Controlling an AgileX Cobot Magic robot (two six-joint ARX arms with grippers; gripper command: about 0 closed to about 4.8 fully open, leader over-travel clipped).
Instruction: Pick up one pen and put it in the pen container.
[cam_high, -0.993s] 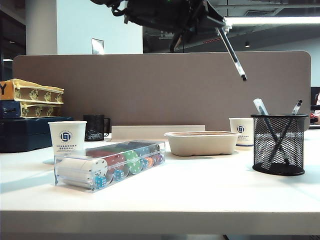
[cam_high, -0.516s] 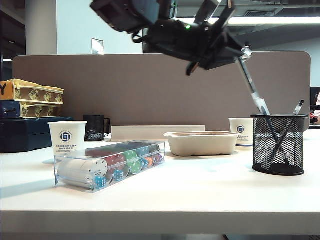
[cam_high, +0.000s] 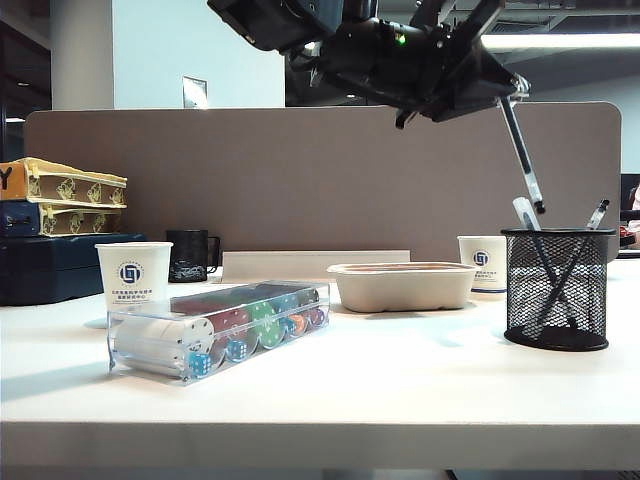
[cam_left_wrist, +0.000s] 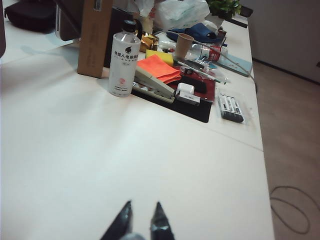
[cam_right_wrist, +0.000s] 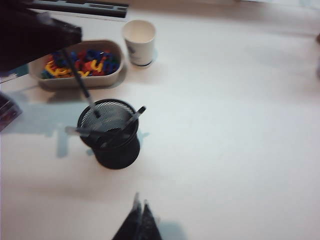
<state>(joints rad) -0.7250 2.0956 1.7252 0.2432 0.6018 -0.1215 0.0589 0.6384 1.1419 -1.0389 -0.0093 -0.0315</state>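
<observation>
Exterior view: my left gripper (cam_high: 500, 92) reaches across to the right side, clamped on the top end of the pen (cam_high: 522, 155). The pen hangs slanted, tip down, just above the rim of the pen container (cam_high: 557, 290) on its left side and close to the white-capped pen (cam_high: 524, 213) already inside. My left wrist view shows only narrowly parted fingertips and a grey blur between them, probably the pen's end. My right gripper (cam_right_wrist: 140, 215) is pinched closed on nothing and hovers over bare table near the container. Step in hand, as I judge it: bring the tip inward over the mesh mouth, lower until it is well below the rim, and only then let go. Releasing at this slant risks the tip catching the rim or the two pens crossed inside. Room: the paper cup (cam_high: 482, 262) stands just behind and left, the pulp tray (cam_high: 403, 287) further left, so I descend straight, no sideways sweep.
</observation>
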